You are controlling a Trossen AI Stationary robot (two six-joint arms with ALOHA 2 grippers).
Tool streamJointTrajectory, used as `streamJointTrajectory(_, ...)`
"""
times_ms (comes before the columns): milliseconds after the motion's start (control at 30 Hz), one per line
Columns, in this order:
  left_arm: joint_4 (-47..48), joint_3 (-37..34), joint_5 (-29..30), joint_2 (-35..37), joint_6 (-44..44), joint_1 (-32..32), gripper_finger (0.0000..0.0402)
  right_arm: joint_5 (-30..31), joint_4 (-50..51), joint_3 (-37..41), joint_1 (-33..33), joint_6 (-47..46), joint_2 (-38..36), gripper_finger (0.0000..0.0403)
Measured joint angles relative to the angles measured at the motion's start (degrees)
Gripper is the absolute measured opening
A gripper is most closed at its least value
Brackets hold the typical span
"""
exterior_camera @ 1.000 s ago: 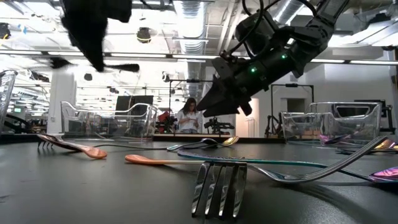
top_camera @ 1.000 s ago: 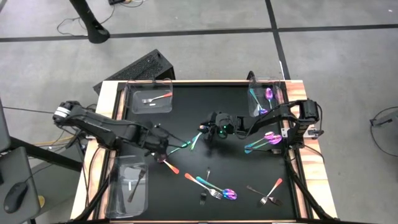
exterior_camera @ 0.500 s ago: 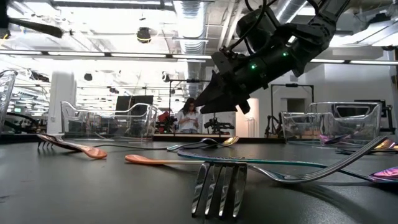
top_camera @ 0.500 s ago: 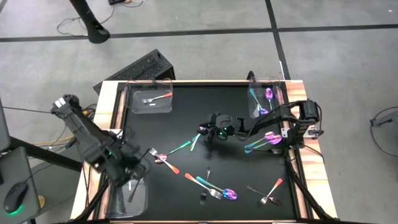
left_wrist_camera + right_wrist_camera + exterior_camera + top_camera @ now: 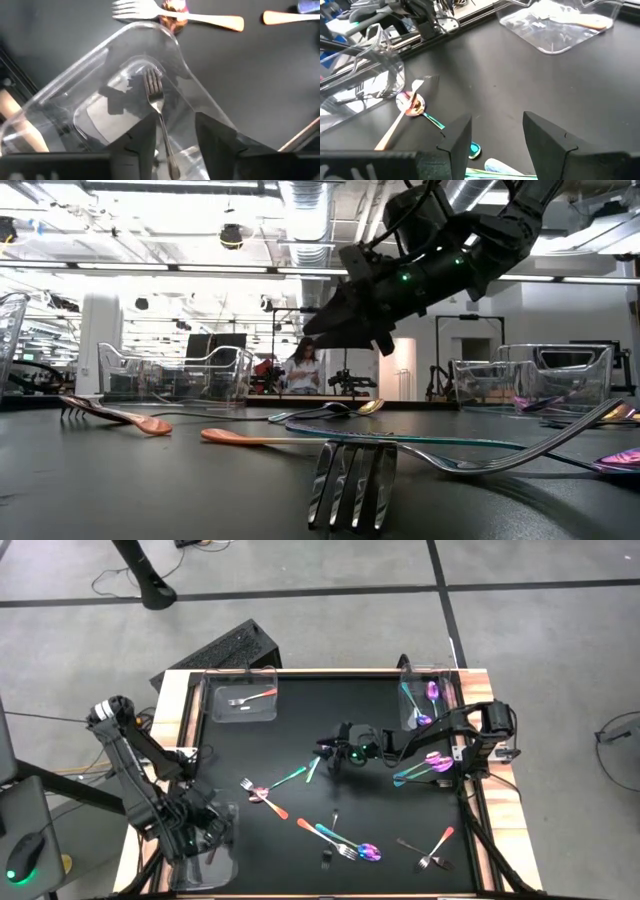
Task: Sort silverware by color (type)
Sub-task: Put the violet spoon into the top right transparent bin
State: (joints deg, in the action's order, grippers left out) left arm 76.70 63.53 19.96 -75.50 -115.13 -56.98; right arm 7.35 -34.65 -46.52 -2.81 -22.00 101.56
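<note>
My left gripper (image 5: 197, 837) hangs open, pointing down, over the clear near-left bin (image 5: 232, 870). In the left wrist view a dark fork (image 5: 156, 97) lies in that bin (image 5: 65, 95), and its handle runs between my fingers without visibly touching them. My right gripper (image 5: 330, 753) hovers open above the middle of the black table, over a teal fork (image 5: 295, 777). Its fingers (image 5: 315, 330) point level and slightly down. More silverware lies loose: a pink-handled fork (image 5: 262, 795), iridescent pieces (image 5: 347, 846) and dark forks (image 5: 415, 845).
The far-left bin (image 5: 262, 715) holds a pink-handled fork (image 5: 250, 698). The far-right bin (image 5: 445, 680) holds iridescent pieces (image 5: 425, 700), and more iridescent pieces (image 5: 425, 768) lie at the right edge. A person stands in the room beyond the table (image 5: 303, 370).
My left gripper has swung from the table's left middle toward the near-left corner, rolling its wrist, and now hangs over the near-left bin. The dark fork it carried high is gone from the low view. My right gripper has tipped its fingers slightly upward.
</note>
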Motion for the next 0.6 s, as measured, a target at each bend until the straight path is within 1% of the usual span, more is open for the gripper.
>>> streamJointTrajectory(100,2.3,0.0,4.8,0.0,1.1,1.0,0.0151,-1.3,-0.9,0.0,0.0,0.0,0.0,0.0196)
streamJointTrajectory(167,2.3,0.0,7.4,0.1,6.7,3.0,0.0158,-3.4,-1.0,0.0,0.0,0.5,0.0,0.0196)
streamJointTrajectory(233,1.6,0.0,7.5,0.1,14.6,6.5,0.0159,-5.6,-1.0,0.0,0.1,2.7,0.0,0.0196)
streamJointTrajectory(300,0.4,0.0,7.9,0.1,22.6,11.4,0.0158,-7.1,-1.0,0.0,0.2,4.9,0.0,0.0196)
streamJointTrajectory(433,-5.0,0.0,8.8,0.1,41.8,22.8,0.0155,-7.3,-1.2,0.0,0.2,7.3,0.0,0.0196)
streamJointTrajectory(533,-12.4,-0.7,8.7,0.1,55.8,30.3,0.0152,-3.8,-0.2,0.0,0.2,7.7,-1.4,0.0192)
streamJointTrajectory(600,-19.0,-2.6,6.4,0.1,65.1,34.8,0.0151,-0.3,1.3,0.0,0.8,8.8,-2.9,0.0185)
